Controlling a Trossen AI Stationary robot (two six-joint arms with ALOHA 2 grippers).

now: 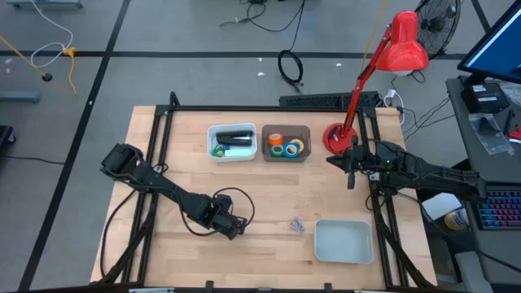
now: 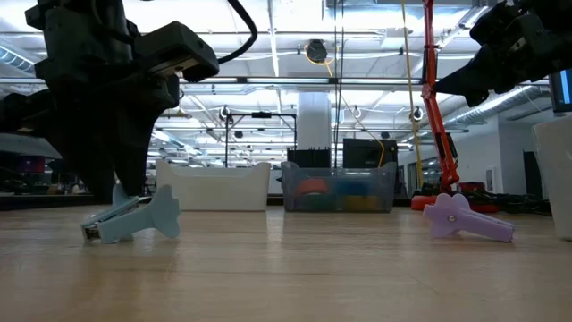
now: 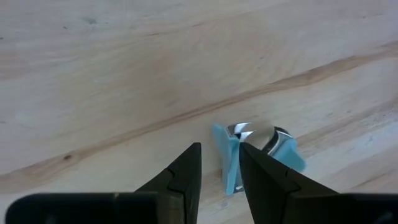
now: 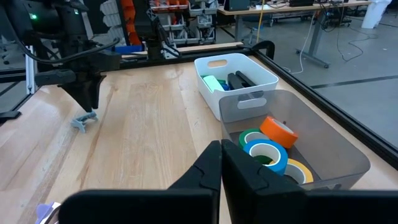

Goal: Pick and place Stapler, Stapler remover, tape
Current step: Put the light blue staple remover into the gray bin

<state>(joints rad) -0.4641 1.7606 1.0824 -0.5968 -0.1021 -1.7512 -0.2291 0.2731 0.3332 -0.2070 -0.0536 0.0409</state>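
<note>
A light-blue staple remover [image 2: 134, 221] rests on the table at the near left, its metal jaw end and one wing on the wood. My left gripper [image 3: 219, 146] points down over it, open, with one blue wing [image 3: 229, 165] standing between its fingers. A purple staple remover [image 1: 297, 225] lies on the table near the white tray [image 1: 343, 242]. The black stapler [image 1: 236, 134] lies in the white bin [image 1: 213, 130]. The tape rolls [image 4: 267, 146] sit in the clear bin [image 1: 308, 130]. My right gripper [image 4: 222, 163] hovers shut at the far right, holding nothing. My left gripper comes at the blue staple remover from above, its fingers on either side of one wing [image 3: 227, 155]. Bare wood shows between that wing and one finger [image 3: 189, 171]. The other finger [image 3: 264, 174] lies close against the wing; whether it touches I cannot tell.
A red desk lamp stands with its base [image 1: 335, 137] at the far right, beside my right gripper [image 1: 352, 175]. The two bins stand side by side at the far middle. Bare wood lies between the bins and the near edge.
</note>
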